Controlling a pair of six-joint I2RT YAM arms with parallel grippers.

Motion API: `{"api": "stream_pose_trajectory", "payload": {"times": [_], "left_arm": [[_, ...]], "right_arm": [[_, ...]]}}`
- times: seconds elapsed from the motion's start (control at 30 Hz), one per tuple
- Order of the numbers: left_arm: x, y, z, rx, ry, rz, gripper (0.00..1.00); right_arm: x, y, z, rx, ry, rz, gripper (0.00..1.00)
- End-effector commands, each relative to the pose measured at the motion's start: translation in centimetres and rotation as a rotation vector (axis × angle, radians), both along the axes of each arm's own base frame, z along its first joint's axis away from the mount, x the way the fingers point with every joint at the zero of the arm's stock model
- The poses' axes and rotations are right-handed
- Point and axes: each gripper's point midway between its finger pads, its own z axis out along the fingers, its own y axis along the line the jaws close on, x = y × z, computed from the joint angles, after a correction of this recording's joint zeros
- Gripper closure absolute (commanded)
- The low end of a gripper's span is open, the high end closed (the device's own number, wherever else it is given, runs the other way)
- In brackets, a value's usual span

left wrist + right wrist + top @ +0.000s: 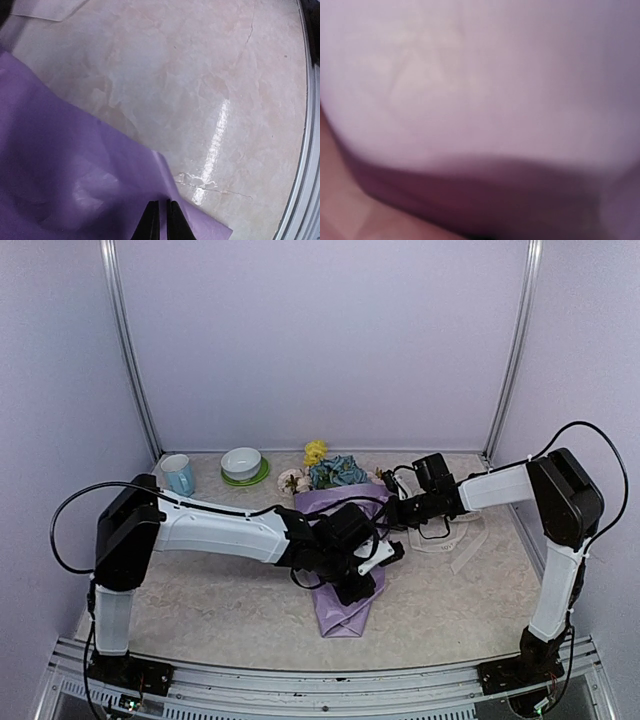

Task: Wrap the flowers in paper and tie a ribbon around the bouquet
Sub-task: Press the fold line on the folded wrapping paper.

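The bouquet lies mid-table: lilac paper (345, 615) rolled into a cone, its narrow end toward the near edge. The flowers (325, 472), yellow, pale pink and dusty blue, stick out of its far end. My left gripper (358, 585) is down on the cone's middle. In the left wrist view its black fingertips (163, 220) are pinched on a raised fold of the paper (75, 165). My right gripper (388, 505) reaches to the cone's upper right edge; its wrist view is a blur of paper (480, 75) and its fingers are hidden. The cream ribbon (462, 545) lies loose to the right.
A white bowl on a green saucer (243, 465) and a pale blue mug (178, 475) stand at the back left. Metal frame posts rise at both back corners. A metal rail (320, 680) runs along the near edge.
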Motion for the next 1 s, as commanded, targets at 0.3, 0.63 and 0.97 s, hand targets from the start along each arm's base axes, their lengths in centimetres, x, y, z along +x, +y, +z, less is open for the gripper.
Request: {"api": "stream_pose_trajectory", "payload": {"times": [0.3, 0.63, 0.97], "left_arm": [[-2.2, 1.5, -6.0, 0.106, 0.235, -0.089, 0.83], [-2.2, 2.3, -6.2, 0.060, 0.295, -0.137, 0.81], [-2.2, 2.4, -6.1, 0.048, 0.295, -0.139, 0.80]], "right_arm": [[0.9, -1.4, 0.2, -0.061, -0.040, -0.057, 1.00], [-2.3, -4.0, 1.2, -0.125, 0.013, -0.107, 0.06], [-10.1, -2.8, -1.6, 0.079, 0.243, -0.009, 0.06]]}}
